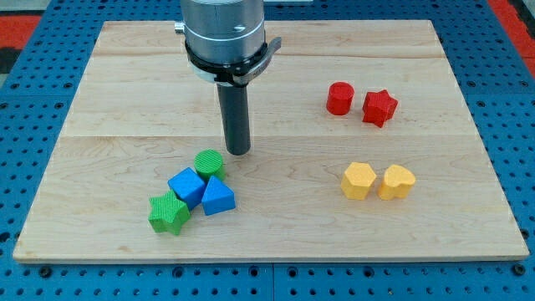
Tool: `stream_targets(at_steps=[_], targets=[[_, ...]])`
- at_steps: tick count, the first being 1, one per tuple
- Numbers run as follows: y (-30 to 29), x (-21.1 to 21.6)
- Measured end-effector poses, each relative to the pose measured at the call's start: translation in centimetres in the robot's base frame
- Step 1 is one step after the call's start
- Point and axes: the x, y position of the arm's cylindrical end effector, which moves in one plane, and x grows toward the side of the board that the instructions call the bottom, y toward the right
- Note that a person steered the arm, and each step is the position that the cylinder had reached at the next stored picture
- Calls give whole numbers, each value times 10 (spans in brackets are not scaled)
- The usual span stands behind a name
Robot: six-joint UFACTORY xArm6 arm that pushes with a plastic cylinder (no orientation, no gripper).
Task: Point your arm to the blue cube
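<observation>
The blue cube [187, 186] lies on the wooden board [276, 226] toward the view's lower left, in a tight cluster. A green cylinder [209, 163] touches it at upper right, a blue triangular block [218, 198] at right, and a green star block [168, 212] at lower left. My tip [238, 152] is the lower end of the dark rod, resting on the board just up and right of the green cylinder, apart from the blue cube.
A red cylinder [340, 98] and a red star block [379, 107] sit at the view's upper right. A yellow hexagonal block [359, 180] and a yellow heart block [396, 181] sit at mid right. The arm's grey body [222, 33] hangs over the top centre.
</observation>
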Motion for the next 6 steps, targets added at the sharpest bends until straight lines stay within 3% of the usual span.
stream_targets(at_steps=[2, 4, 6], targets=[[-20, 0], [-122, 3], [-120, 34]])
